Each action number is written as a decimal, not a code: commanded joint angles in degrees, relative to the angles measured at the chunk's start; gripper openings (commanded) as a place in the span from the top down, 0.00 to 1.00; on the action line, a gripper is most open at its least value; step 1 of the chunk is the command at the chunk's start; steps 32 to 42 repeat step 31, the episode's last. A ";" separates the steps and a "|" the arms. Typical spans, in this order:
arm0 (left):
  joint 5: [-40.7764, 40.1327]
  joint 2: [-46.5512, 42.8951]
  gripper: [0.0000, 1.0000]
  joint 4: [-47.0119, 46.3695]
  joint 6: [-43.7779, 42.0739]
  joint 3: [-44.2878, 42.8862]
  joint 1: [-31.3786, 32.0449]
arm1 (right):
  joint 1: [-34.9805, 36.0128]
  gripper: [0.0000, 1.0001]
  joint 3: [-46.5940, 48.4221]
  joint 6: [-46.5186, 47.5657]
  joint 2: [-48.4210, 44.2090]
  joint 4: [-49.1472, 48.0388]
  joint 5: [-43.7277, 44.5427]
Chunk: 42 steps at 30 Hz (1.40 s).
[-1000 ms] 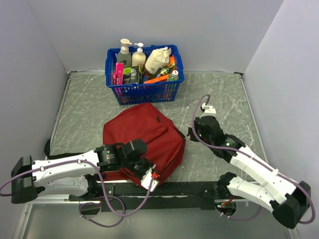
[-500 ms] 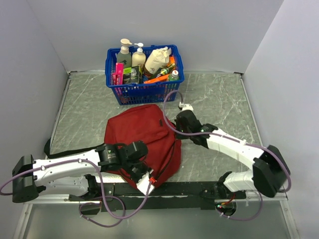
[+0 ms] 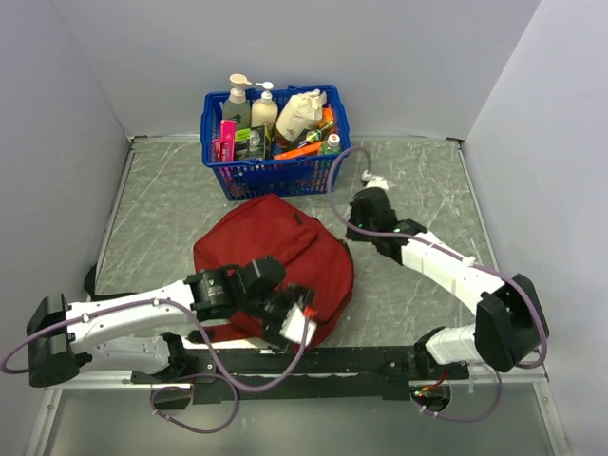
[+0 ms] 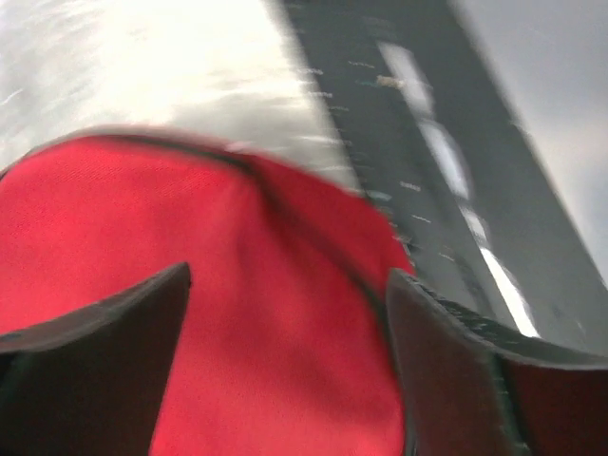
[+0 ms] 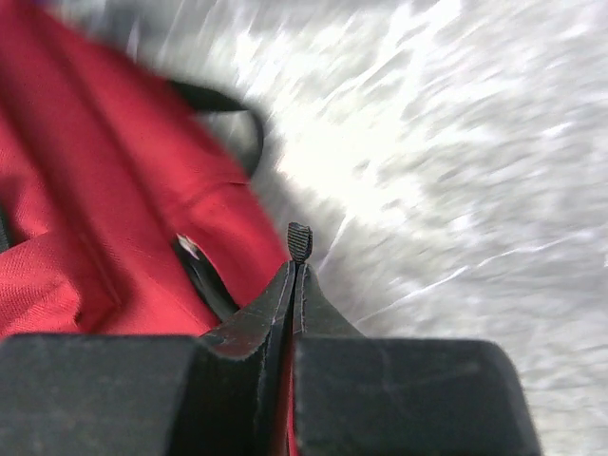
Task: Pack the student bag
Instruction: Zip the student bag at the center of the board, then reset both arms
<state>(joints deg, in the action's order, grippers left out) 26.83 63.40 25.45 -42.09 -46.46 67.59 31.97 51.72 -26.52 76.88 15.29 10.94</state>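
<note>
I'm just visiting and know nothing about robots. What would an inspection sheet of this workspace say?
Surface: grey marbled table.
Job's things: student bag, dark red, lying mid-table.
Clutter: blue basket of bottles at the far edge.
Grippers: left gripper, fingers open over the bag's near corner; right gripper, fingers shut beside the bag, nothing seen held.
Cables: purple cable loops, one per side.
Surroundings: plain pale walls on three sides.

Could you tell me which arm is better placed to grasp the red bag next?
Left, probably: the left gripper is open directly over the student bag, with red fabric showing in the gap. The right gripper is shut, at the bag's edge.
</note>
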 commanded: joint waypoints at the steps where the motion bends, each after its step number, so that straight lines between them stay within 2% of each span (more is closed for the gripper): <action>1: -5.38 1.55 0.09 -7.26 12.01 -9.33 -5.09 | -5.85 0.92 2.59 0.86 -4.72 -3.78 -0.39; 3: -4.86 3.13 0.03 -6.21 16.74 -15.64 -8.59 | -7.70 0.89 2.94 1.56 -5.60 -3.51 -0.30; 5: -6.78 5.49 0.01 -3.23 19.22 -20.66 -10.11 | -8.76 0.79 3.64 2.09 -6.22 -2.47 -0.13; 6: -7.57 6.47 0.01 -1.48 19.93 -26.35 -11.16 | -9.20 0.57 3.99 2.35 -6.30 -2.11 -1.35; 8: -10.99 8.75 0.03 4.33 21.16 -32.00 -13.26 | -9.55 0.31 4.87 2.09 -6.65 -0.71 -1.97; 9: -11.44 8.94 0.04 5.73 21.86 -36.21 -14.58 | -9.47 0.11 4.79 2.18 -7.01 -0.44 -3.11; 10: -12.14 8.94 0.04 6.97 22.39 -37.55 -16.07 | -9.38 0.02 4.62 2.09 -7.18 0.00 -3.64; 13: -12.85 5.35 0.04 3.74 28.18 -38.19 -25.20 | -9.29 0.00 2.77 1.56 -9.29 0.10 -7.14; 14: -12.94 3.59 0.04 3.12 30.63 -37.92 -30.10 | -9.29 0.00 1.90 2.00 -10.16 -0.43 -7.94; 16: -11.89 3.14 0.04 4.60 31.45 -38.18 -34.52 | -9.46 0.00 -0.04 1.65 -12.54 -1.31 -8.91; 17: -11.02 3.14 0.04 6.87 32.76 -38.09 -39.85 | -9.38 0.00 -0.13 1.74 -12.98 -1.05 -9.00; 19: -8.82 3.22 0.04 8.55 33.99 -37.22 -45.24 | -9.20 0.00 0.74 2.26 -13.69 1.05 -9.27; 20: -8.29 3.05 0.04 9.61 34.52 -35.56 -50.66 | -9.38 0.00 1.09 2.35 -13.69 1.84 -9.18; 22: -5.22 2.61 0.04 10.58 33.66 -33.53 -55.79 | -9.47 0.00 2.15 2.88 -13.77 4.04 -8.83; 23: -3.90 1.83 0.04 11.02 32.08 -31.17 -60.34 | -9.38 0.00 2.07 2.88 -14.04 4.31 -9.00; 25: -0.66 0.33 0.04 8.75 32.68 -27.74 -64.76 | -9.46 0.00 1.01 3.14 -15.62 4.14 -8.83; 26: 0.58 -1.33 0.04 7.52 32.86 -24.07 -68.96 | -9.38 0.00 -0.03 3.41 -16.93 3.96 -8.66; 28: 1.64 -3.88 0.04 2.87 33.73 -20.01 -72.32 | -9.38 0.00 -0.57 3.67 -18.08 4.48 -8.66; 31: 2.17 -7.39 0.04 -1.97 34.96 -13.15 -73.91 | -9.38 0.00 -0.75 4.20 -20.01 5.54 -8.13; 42: 2.17 -7.39 0.04 -1.97 34.96 -13.15 -73.91 | -9.38 0.00 -0.75 4.20 -20.01 5.54 -8.13</action>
